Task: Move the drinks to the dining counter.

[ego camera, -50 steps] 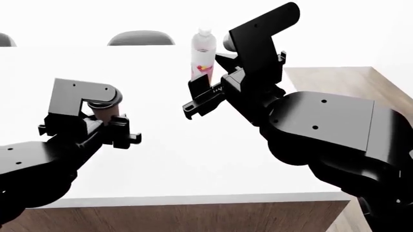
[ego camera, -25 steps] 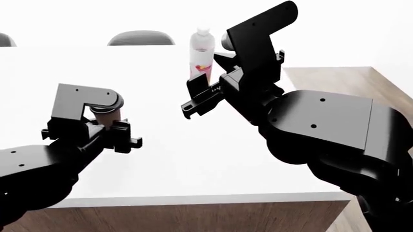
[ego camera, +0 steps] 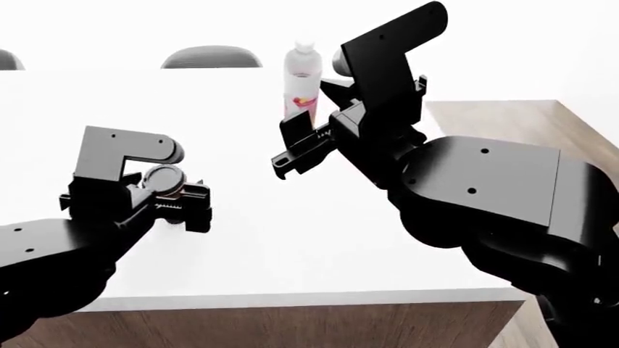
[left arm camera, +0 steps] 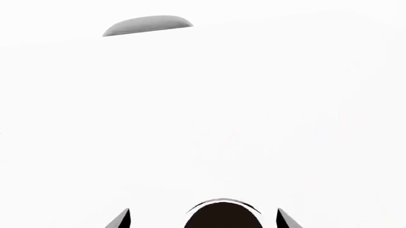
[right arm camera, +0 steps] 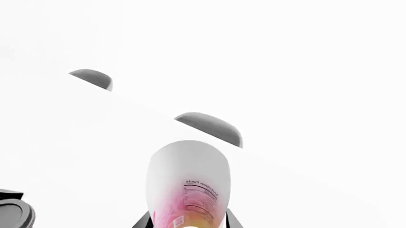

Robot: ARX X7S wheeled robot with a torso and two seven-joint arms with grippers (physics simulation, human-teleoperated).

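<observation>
The brown paper coffee cup, seen by its black lid (ego camera: 164, 177) (left arm camera: 222, 217), stands on the dining counter's white top (ego camera: 290, 239) at the left. My left gripper (ego camera: 182, 203) (left arm camera: 203, 221) is open around it, with white gaps between the lid and both fingertips (left arm camera: 121, 219). The clear pink-labelled bottle (ego camera: 303, 80) (right arm camera: 189, 185) stands upright at the middle back. My right gripper (ego camera: 296, 129) (right arm camera: 188, 224) is shut on its lower part, a dark finger against each side. The bottle's base is hidden behind that gripper.
Two grey chair backs (ego camera: 211, 56) (ego camera: 8, 59) rise behind the counter's far edge. The counter's brown wood front panel (ego camera: 290, 326) runs along the near edge. Wooden floor (ego camera: 522, 119) lies beyond the counter's right end.
The left gripper has come down with the cup and opened. Only a little of the cup's brown side still shows below its lid. The right arm and bottle have hardly moved.
</observation>
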